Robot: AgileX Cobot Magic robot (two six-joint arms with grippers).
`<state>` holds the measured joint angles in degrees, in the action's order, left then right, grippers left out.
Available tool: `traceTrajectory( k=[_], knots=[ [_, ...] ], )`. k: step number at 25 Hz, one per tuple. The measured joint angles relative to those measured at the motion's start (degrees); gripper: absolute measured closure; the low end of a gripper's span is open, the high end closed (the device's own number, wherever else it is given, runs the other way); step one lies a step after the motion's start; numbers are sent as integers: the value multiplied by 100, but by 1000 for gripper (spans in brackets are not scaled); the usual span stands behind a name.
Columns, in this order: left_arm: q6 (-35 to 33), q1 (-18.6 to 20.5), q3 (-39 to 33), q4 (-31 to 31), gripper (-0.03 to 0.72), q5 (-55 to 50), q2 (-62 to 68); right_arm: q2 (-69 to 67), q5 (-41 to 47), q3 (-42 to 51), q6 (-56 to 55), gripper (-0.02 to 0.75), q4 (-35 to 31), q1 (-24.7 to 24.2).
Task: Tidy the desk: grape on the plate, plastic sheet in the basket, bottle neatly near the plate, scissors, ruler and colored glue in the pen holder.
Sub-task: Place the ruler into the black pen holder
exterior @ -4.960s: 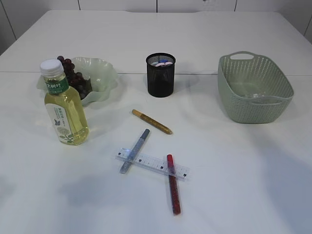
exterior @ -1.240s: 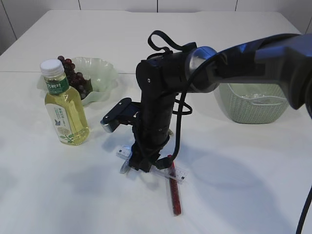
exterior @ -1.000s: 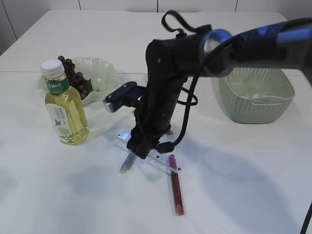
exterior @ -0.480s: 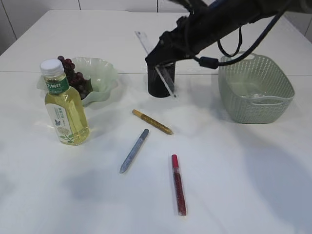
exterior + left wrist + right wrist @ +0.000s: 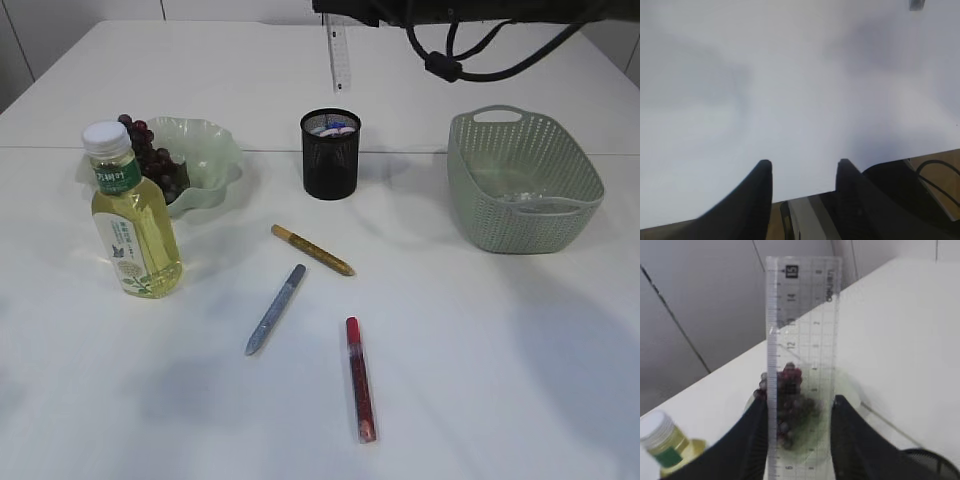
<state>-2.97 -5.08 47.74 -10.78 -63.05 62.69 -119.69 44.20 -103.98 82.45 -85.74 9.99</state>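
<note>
Hanging upright at the frame's top centre, ruler (image 5: 338,52) clamped between right gripper (image 5: 799,440) jaws, above pen holder (image 5: 329,153). Left gripper (image 5: 802,192): jaws partly apart, holding nothing, over bare counter (image 5: 480,350). 3 glue pens, gold (image 5: 312,250), blue (image 5: 277,309), red (image 5: 359,378), lie centre, apart. Bottle (image 5: 130,213) left, beside plate (image 5: 205,160) with grapes (image 5: 152,160); basket (image 5: 522,180) right. Lower corners open.

The white table (image 5: 470,340) carries, below the raised right gripper (image 5: 799,440): a black pen holder (image 5: 329,154), three glue pens (image 5: 312,249) nearer the camera, a bottle (image 5: 131,215) and plate (image 5: 205,160) leftward, a basket (image 5: 523,180) rightward.
</note>
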Motion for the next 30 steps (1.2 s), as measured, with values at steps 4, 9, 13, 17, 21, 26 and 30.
traceTrajectory(
  k=[4, 9, 13, 17, 21, 26, 30],
  knots=[
    [0, 0, 0, -10, 378, -169, 0, -326, -359, -11, 1404, 449, -1230, 1],
    [0, 0, 0, -10, 379, -199, 0, -856, -719, -420, 2492, 449, -1578, 1],
    [0, 0, 0, -10, 379, -199, 0, -1458, -755, -1113, 2740, 449, -1613, 1],
    [0, 0, 0, -20, 379, -161, 0, -2184, -815, -2043, 2825, 449, -1618, 1],
    [0, 0, 0, -20, 379, -48, 0, -2771, -941, -2867, 2845, 449, -1627, 1],
    [0, 0, 0, -20, 379, 127, 0, -3156, -944, -3220, 2856, 449, -1642, 12],
    [0, 0, 0, -20, 379, 137, 0, -3234, -912, -3256, 2788, 449, -1705, 12]
  ],
)
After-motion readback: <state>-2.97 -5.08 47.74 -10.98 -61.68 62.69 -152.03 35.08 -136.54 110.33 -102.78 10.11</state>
